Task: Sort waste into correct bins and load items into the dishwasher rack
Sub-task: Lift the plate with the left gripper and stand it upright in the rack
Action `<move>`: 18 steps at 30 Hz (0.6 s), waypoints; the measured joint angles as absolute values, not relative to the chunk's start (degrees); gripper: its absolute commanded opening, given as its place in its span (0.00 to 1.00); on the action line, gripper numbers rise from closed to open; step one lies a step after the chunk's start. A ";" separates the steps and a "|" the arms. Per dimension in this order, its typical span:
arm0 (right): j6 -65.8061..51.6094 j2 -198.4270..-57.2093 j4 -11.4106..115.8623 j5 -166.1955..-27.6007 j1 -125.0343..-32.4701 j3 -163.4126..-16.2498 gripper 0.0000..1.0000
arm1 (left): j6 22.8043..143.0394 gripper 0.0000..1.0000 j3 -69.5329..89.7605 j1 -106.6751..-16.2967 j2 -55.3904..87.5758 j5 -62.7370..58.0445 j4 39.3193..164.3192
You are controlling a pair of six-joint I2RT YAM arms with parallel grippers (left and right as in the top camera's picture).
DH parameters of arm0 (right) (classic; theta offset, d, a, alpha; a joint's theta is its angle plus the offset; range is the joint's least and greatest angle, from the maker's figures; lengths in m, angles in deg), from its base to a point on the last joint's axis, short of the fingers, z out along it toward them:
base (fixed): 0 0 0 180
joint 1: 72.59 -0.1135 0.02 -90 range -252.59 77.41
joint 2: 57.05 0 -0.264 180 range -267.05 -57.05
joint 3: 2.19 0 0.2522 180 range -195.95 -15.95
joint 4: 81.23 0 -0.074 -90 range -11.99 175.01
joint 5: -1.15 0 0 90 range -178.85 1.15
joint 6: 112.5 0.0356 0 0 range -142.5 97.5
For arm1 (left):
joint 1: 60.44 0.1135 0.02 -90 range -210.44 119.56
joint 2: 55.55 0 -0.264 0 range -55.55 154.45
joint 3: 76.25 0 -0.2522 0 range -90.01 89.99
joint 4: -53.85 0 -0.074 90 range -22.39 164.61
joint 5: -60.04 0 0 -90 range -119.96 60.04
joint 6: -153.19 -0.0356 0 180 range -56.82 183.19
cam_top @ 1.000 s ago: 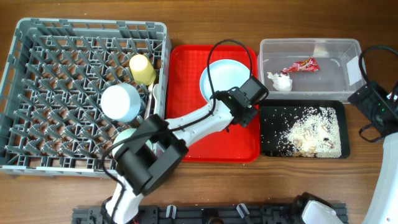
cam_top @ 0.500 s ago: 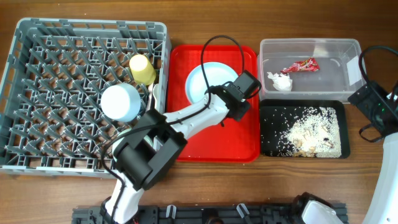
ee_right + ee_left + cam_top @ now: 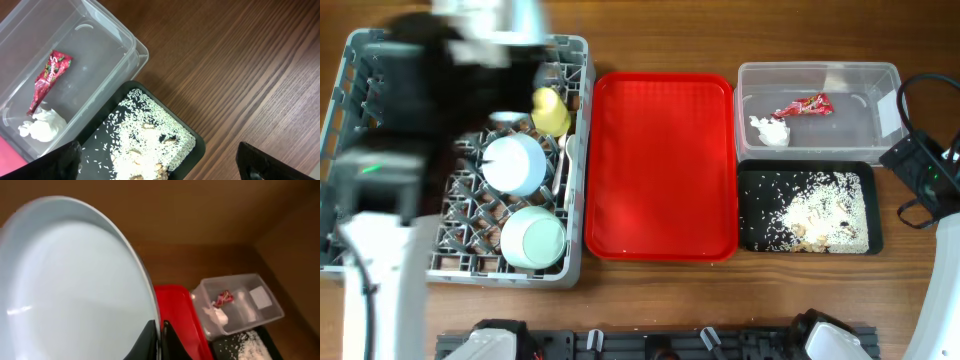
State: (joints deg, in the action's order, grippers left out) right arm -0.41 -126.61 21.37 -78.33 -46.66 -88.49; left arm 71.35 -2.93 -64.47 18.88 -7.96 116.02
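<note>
- Left jaws grip the rim of a light blue round plate (image 3: 75,290); the arm (image 3: 410,120) is blurred over the grey plastic pegged rack (image 3: 470,250), nine o'clock on the bench (image 3: 650,20).
- Right jaws gape wide above a shallow black rectangular tray (image 3: 100,142) of rice (image 3: 145,125), three o'clock.

The left arm (image 3: 390,190) reaches high over the left side, blurred and close to the overhead camera, so its exact pose is hard to read. The left gripper (image 3: 159,332) pinches the rim of the light blue plate (image 3: 75,280). The right arm (image 3: 945,280) stands at the right edge, and the right gripper (image 3: 157,155) has its fingers spread wide.
</note>
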 measured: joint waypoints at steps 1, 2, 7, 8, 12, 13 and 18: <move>-0.41 -126.61 21.40 -78.33 -46.66 -88.49 1.00 | 70.82 0.04 -2.93 -60.73 18.81 -5.10 116.87; -0.43 -126.61 21.37 -78.33 -46.66 -88.49 1.00 | 70.37 0.04 -2.93 -57.32 19.10 -2.56 117.79; -0.41 -126.61 21.40 -78.33 -46.66 -88.49 1.00 | 64.31 0.04 -2.83 -42.31 28.04 14.61 124.71; -0.41 -126.61 21.40 -78.33 -46.66 -88.49 1.00 | 62.89 0.04 -2.80 -40.60 30.68 16.95 126.22; -0.41 -126.61 21.40 -78.33 -46.66 -88.49 1.00 | 56.40 0.04 -2.50 -37.72 39.60 21.78 131.05; -0.41 -126.61 21.40 -78.33 -46.66 -88.49 1.00 | 54.87 0.04 -2.41 -37.52 41.28 22.33 131.80; -0.41 -126.61 21.40 -78.33 -46.66 -88.49 1.00 | 50.13 0.06 -2.26 -37.50 47.45 23.14 132.91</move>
